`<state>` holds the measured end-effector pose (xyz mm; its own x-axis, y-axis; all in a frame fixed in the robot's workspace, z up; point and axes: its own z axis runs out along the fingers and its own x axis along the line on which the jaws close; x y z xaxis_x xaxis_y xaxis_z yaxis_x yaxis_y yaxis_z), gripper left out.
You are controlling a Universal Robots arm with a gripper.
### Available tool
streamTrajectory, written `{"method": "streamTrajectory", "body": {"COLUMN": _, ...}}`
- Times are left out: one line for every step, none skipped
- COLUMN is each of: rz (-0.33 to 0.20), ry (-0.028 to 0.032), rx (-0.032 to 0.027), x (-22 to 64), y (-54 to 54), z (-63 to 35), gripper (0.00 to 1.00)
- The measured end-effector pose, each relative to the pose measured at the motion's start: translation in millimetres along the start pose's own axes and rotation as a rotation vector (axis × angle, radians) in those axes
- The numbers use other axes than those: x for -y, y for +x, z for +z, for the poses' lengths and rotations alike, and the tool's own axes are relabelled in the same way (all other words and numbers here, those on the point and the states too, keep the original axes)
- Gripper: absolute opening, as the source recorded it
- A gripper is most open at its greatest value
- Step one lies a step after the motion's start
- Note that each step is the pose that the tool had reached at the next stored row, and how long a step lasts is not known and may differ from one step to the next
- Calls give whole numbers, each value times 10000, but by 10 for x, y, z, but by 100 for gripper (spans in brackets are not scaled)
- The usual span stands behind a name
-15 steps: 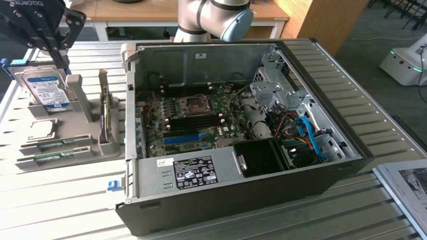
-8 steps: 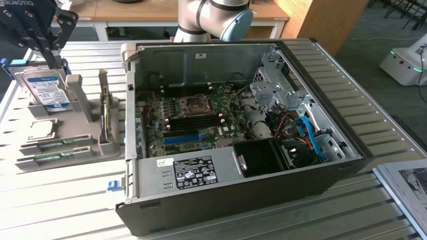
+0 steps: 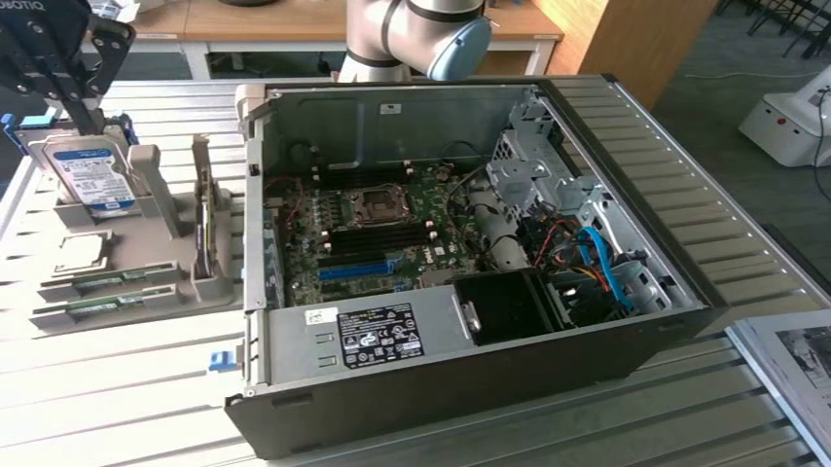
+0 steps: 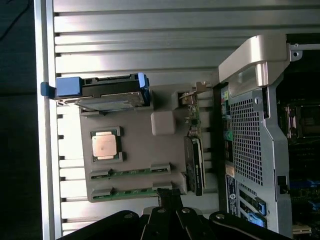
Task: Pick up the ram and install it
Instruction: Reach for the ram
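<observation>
Exterior view, leftmost: the gripper point(image 3: 89, 112), fingers pressed together and empty, hangs above the upright drive point(image 3: 93, 173). Nearer the camera on the grey holder point(image 3: 162, 292) lie a CPU point(image 3: 76, 255) and two ram sticks point(image 3: 111, 282), untouched. A card point(image 3: 204, 219) stands on edge between them and the open case point(image 3: 520, 321).

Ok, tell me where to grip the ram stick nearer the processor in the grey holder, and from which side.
Take the ram stick mid-length, pinching its two flat faces, coming straight down from above: it seems to stand on edge in the grey holder, whose blocks cover both ends.
</observation>
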<state>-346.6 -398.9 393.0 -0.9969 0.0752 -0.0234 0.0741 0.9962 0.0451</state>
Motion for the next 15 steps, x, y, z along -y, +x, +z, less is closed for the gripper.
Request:
{"method": "streamTrajectory", "body": {"rz": 0, "ry": 0, "rx": 0, "x": 1, "y": 14, "z": 0, "gripper": 10}}
{"method": "streamTrajectory", "body": {"rz": 0, "ry": 0, "rx": 0, "x": 2, "y": 27, "z": -1, "gripper": 10}}
{"method": "streamTrajectory", "body": {"rz": 1, "ry": 0, "rx": 0, "x": 3, "y": 40, "z": -1, "gripper": 10}}
{"method": "streamTrajectory", "body": {"rz": 1, "ry": 0, "rx": 0, "x": 4, "y": 52, "z": -1, "gripper": 10}}
{"method": "streamTrajectory", "body": {"rz": 0, "ry": 1, "rx": -1, "x": 5, "y": 66, "z": -2, "gripper": 10}}
{"method": "streamTrajectory", "body": {"rz": 1, "ry": 1, "rx": -1, "x": 6, "y": 81, "z": -2, "gripper": 10}}
{"method": "streamTrajectory", "body": {"rz": 0, "ry": 1, "rx": -1, "x": 7, "y": 96, "z": -3, "gripper": 10}}
{"method": "streamTrajectory", "body": {"rz": 1, "ry": 0, "rx": -1, "x": 8, "y": 113, "z": -3, "gripper": 10}}
{"method": "streamTrajectory", "body": {"rz": 1, "ry": 1, "rx": -1, "x": 9, "y": 129, "z": -3, "gripper": 10}}
{"method": "streamTrajectory", "body": {"rz": 1, "ry": 1, "rx": -1, "x": 11, "y": 145, "z": -4, "gripper": 10}}
{"method": "streamTrajectory", "body": {"rz": 0, "ry": 1, "rx": -1, "x": 12, "y": 161, "z": -4, "gripper": 10}}
{"method": "streamTrajectory", "body": {"rz": 1, "ry": 0, "rx": 0, "x": 13, "y": 176, "z": -4, "gripper": 10}}
{"method": "streamTrajectory", "body": {"rz": 0, "ry": 1, "rx": -1, "x": 14, "y": 192, "z": -4, "gripper": 10}}
{"method": "streamTrajectory", "body": {"rz": 0, "ry": 0, "rx": -1, "x": 16, "y": 208, "z": -4, "gripper": 10}}
{"method": "streamTrajectory", "body": {"rz": 0, "ry": 1, "rx": 0, "x": 17, "y": 222, "z": -5, "gripper": 10}}
